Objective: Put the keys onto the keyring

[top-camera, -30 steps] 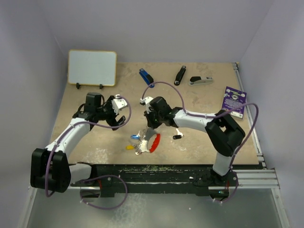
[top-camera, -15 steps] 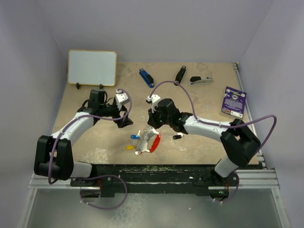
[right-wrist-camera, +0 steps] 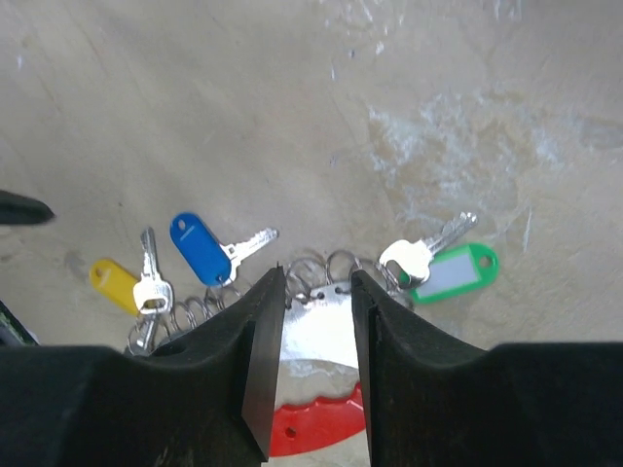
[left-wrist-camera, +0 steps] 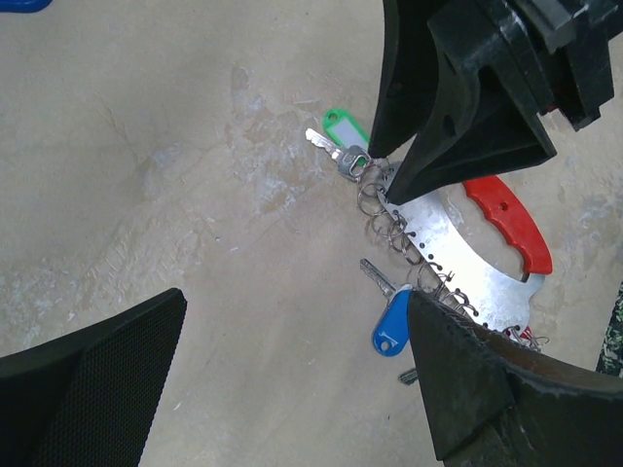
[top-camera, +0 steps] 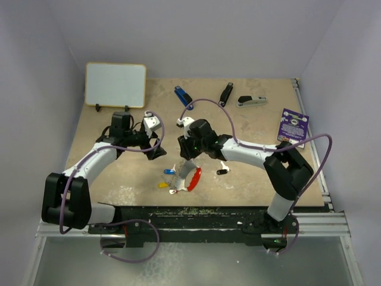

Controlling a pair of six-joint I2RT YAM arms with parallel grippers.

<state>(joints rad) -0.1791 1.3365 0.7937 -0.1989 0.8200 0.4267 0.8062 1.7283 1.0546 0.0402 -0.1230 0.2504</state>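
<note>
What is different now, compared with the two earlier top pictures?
The left gripper, open, moved toward the centre and nearer the keyring. The right arm's elbow swung outward, then back; the right gripper opened partway over the keyring. Nothing visibly taken or released. The keyring, keys and staplers stayed put.

We can read no text in any view; the purple card (top-camera: 294,127) at right of the overhead frame bears print too small to make out.
</note>
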